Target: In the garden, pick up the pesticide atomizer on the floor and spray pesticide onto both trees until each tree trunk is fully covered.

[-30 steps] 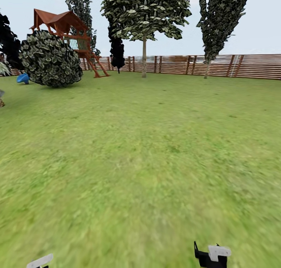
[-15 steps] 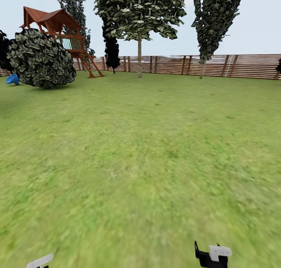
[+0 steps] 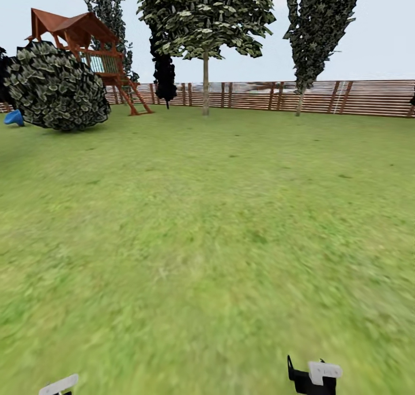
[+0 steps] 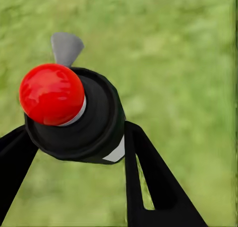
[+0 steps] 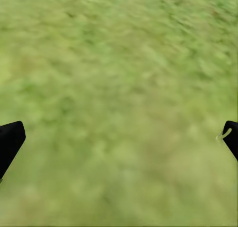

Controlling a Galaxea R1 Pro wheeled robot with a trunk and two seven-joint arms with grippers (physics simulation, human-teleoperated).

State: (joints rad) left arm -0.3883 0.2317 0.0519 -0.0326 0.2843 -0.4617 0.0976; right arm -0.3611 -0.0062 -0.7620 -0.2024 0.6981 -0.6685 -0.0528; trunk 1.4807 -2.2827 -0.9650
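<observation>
We note a green lawn point(image 3: 207, 222) under pale sky. A slatted brown fence point(image 3: 323, 97) crosses the upper frame; a red-roofed play tower point(image 3: 86, 44) stands upper left beside a round shrub point(image 3: 55, 87).

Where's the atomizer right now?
In the left wrist view, the pesticide atomizer sits clamped between the left gripper fingers, red nozzle toward the camera, over grass.

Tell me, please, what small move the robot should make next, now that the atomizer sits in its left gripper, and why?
Probably roll forward over the lawn toward the broad-crowned tree by the fence. The left gripper is shut on the pesticide atomizer, red nozzle tip showing, while the trunk is far off. The right gripper hangs open, empty.
</observation>
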